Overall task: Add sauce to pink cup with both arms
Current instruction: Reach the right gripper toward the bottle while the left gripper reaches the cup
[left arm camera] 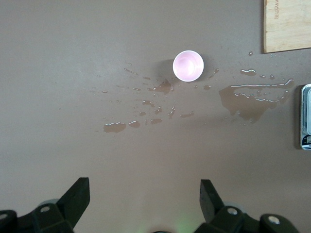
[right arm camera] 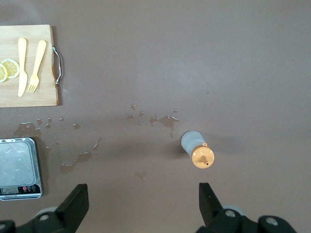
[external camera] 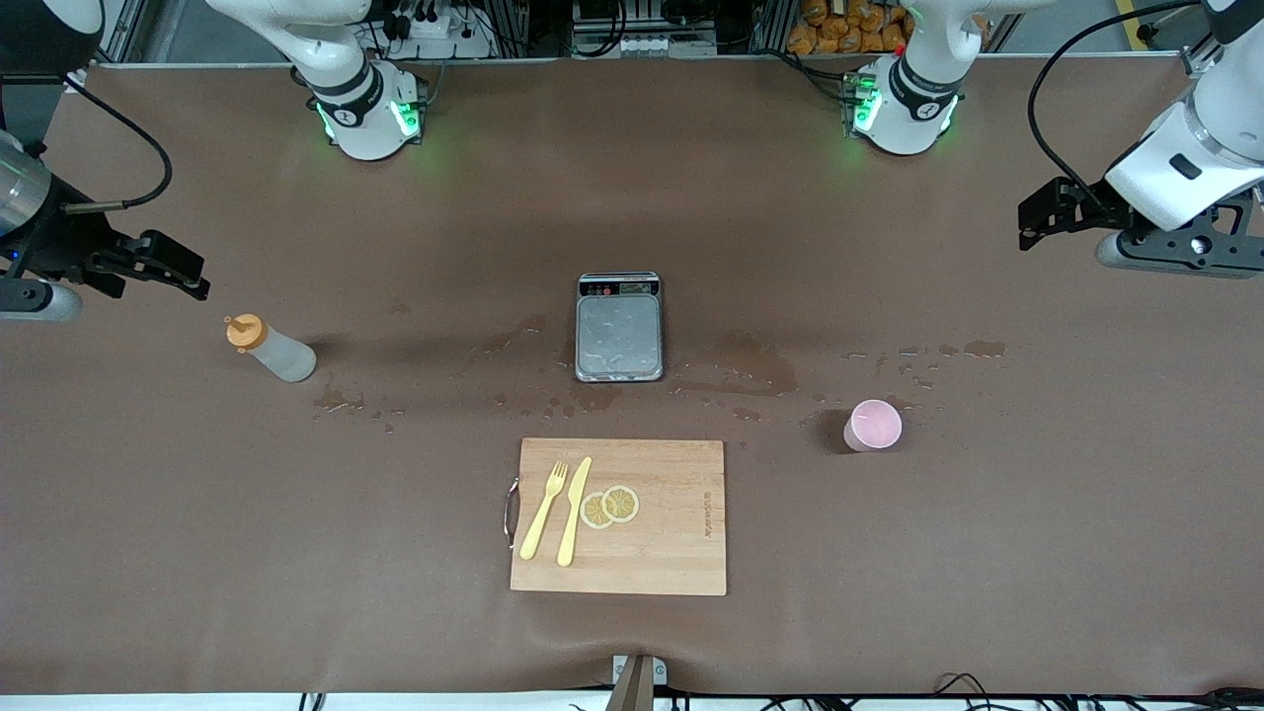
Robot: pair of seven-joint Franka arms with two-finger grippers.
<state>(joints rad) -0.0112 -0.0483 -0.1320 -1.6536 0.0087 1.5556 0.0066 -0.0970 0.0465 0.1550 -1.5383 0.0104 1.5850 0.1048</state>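
The sauce bottle (external camera: 269,351), whitish with an orange cap, stands on the table toward the right arm's end. It also shows in the right wrist view (right arm camera: 198,149). The pale pink cup (external camera: 873,426) stands upright toward the left arm's end, and the left wrist view (left arm camera: 188,65) shows it empty. My right gripper (external camera: 188,272) hangs open and empty high in the air, well away from the bottle; its fingers (right arm camera: 73,206) are spread wide. My left gripper (external camera: 1032,222) hangs open and empty over the table's left-arm end, well away from the cup; its fingers (left arm camera: 75,199) are wide apart.
A grey scale (external camera: 619,327) sits at the table's middle. A wooden cutting board (external camera: 671,533) lies nearer the front camera, holding a yellow fork (external camera: 545,509), a yellow knife (external camera: 574,511) and lemon slices (external camera: 610,506). Wet spills (external camera: 760,370) lie between the scale, cup and bottle.
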